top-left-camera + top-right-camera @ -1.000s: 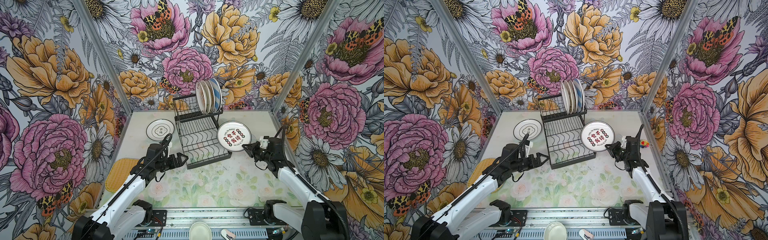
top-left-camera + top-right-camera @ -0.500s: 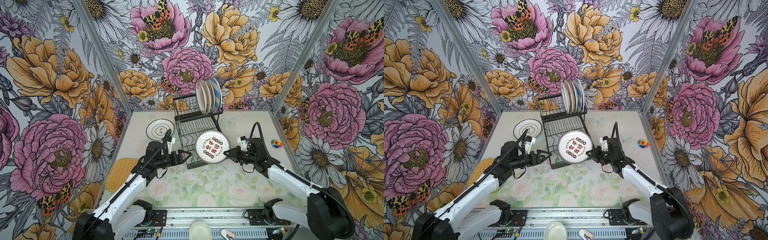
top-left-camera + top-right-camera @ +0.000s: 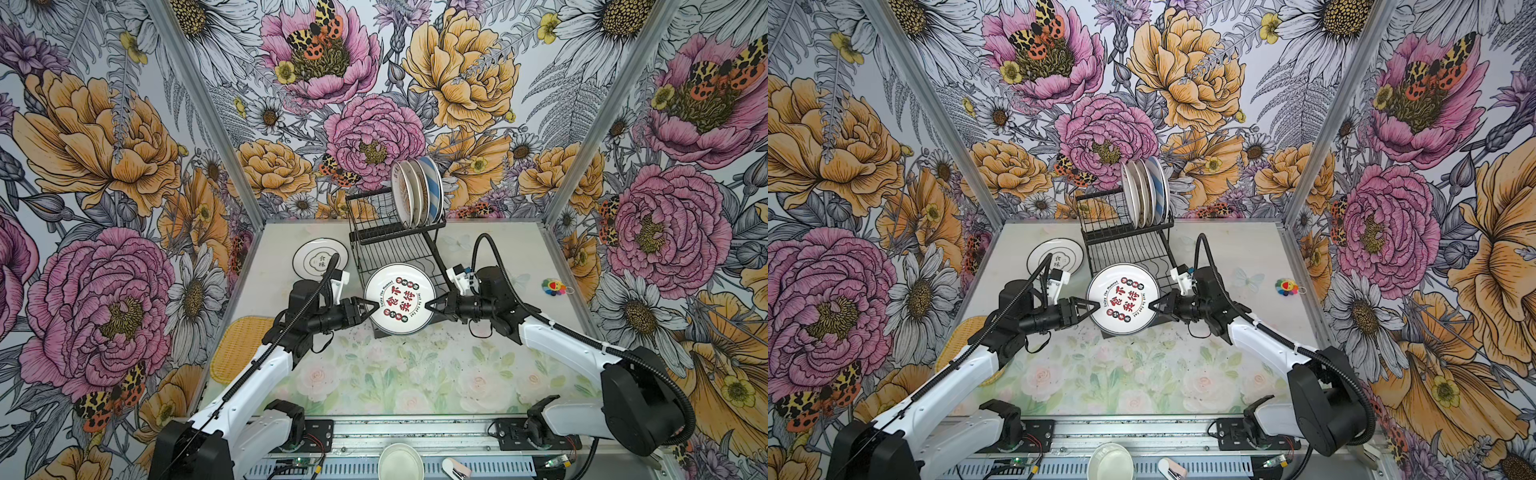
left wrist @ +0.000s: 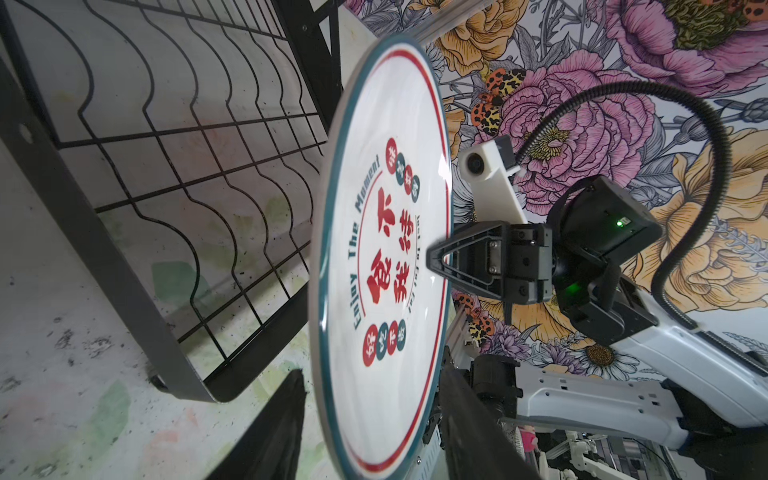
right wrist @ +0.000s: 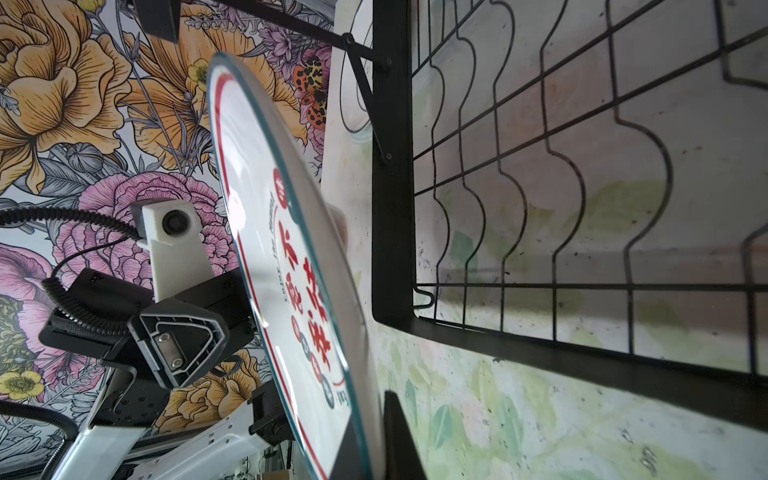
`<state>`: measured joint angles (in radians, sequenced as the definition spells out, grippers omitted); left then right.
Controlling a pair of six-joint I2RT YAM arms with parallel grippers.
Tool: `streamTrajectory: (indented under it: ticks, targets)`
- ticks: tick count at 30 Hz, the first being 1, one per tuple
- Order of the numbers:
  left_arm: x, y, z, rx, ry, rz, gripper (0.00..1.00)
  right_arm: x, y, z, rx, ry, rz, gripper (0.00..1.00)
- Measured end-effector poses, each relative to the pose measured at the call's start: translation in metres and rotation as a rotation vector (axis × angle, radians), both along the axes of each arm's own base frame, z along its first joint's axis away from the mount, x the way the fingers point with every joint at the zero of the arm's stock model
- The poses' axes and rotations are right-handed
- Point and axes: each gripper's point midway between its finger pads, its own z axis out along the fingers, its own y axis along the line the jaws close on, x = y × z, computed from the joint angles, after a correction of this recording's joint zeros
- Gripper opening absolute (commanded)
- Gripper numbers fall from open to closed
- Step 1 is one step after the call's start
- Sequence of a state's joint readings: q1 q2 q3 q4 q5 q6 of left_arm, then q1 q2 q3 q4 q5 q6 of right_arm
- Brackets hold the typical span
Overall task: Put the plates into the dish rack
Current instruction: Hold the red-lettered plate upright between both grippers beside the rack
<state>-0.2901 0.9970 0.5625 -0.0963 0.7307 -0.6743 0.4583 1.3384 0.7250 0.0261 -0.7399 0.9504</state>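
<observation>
Midair, right pincer (image 3: 431,306) clamping lettered plate (image 3: 399,301), left pincer (image 3: 372,309) parted astride it, rack (image 4: 97,249) nearby

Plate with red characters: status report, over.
Right end effector shut on plate rim. Left end effector astride opposite rim, grip unclear. Plate tilted at rack front, nothing blocking.

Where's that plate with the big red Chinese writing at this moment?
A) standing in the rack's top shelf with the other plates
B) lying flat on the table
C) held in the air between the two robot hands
C: the red-lettered plate is pinched at its rim by the right hand, the left hand straddling the opposite rim, over the dish rack's front edge.
</observation>
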Motion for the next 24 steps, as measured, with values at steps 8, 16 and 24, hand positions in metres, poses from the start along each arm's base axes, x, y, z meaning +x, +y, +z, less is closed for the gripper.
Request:
streamTrajectory:
  ticks: [8, 16, 24]
  targets:
    - [0.002, 0.003, 0.001, -0.007, 0.001, 0.007, 0.25, -0.003, 0.009, 0.007, -0.002, -0.030, 0.062, 0.00]
    - [0.004, 0.006, -0.003, -0.008, 0.034, 0.033, 0.04, -0.007, 0.015, 0.015, -0.006, -0.089, 0.112, 0.00]
    - [0.003, 0.005, -0.003, -0.019, 0.042, 0.024, 0.00, -0.011, 0.020, 0.020, 0.008, -0.111, 0.163, 0.22]
